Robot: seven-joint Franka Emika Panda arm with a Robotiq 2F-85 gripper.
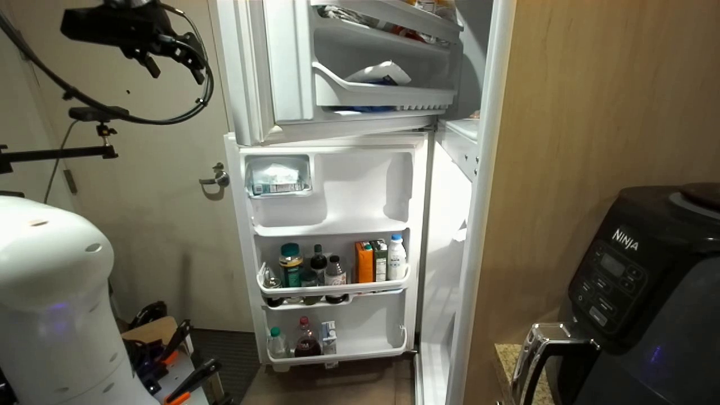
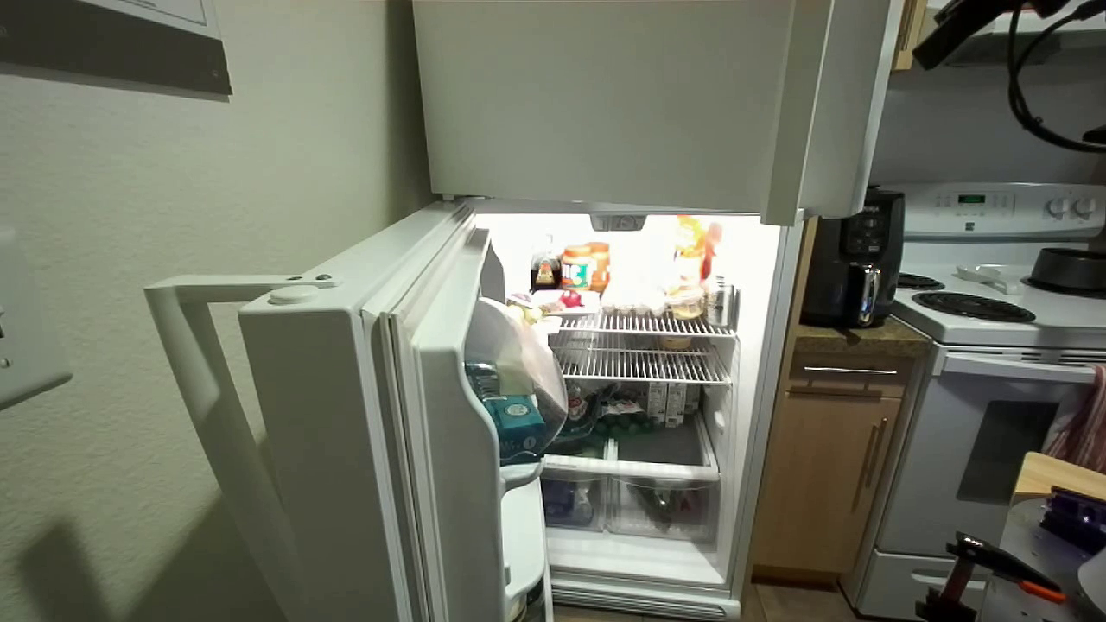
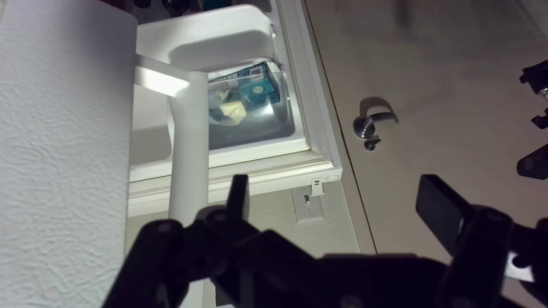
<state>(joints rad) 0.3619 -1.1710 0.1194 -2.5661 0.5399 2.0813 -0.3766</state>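
Freezer door, handle nearest the gripper, hangs open above the fridge door. Above the arm's white link in an exterior view, the gripper slants downward, fingers spread wide.

The freezer door looked pebbled, its handle smooth plastic, the end effector matt, the lever shiny metal.

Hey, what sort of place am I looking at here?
Almost certainly a kitchen: there's an open refrigerator stocked with food and drinks, a white coil-burner stove, and a Ninja appliance on the counter.
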